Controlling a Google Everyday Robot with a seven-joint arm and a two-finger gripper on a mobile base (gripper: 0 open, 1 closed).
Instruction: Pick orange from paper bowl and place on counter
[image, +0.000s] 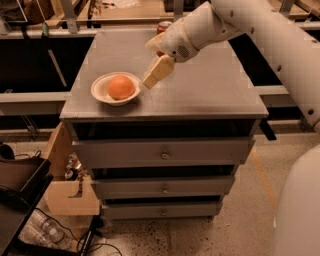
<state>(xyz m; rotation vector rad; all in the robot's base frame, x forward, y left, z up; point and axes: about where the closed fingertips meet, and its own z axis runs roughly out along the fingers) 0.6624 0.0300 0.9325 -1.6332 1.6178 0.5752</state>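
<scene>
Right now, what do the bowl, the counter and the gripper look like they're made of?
The paper bowl looks like thin off-white paper or pulp, matte, with a wide rim. The counter looks like grey metal or laminate, matte with a faint sheen; unclear which. The gripper, close beside the bowl's rim above the counter, looks like smooth beige plastic.

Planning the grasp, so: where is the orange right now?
In the camera view the orange sits in the paper bowl at the front-left of the counter; the claw hangs just right of the bowl's rim.
</scene>
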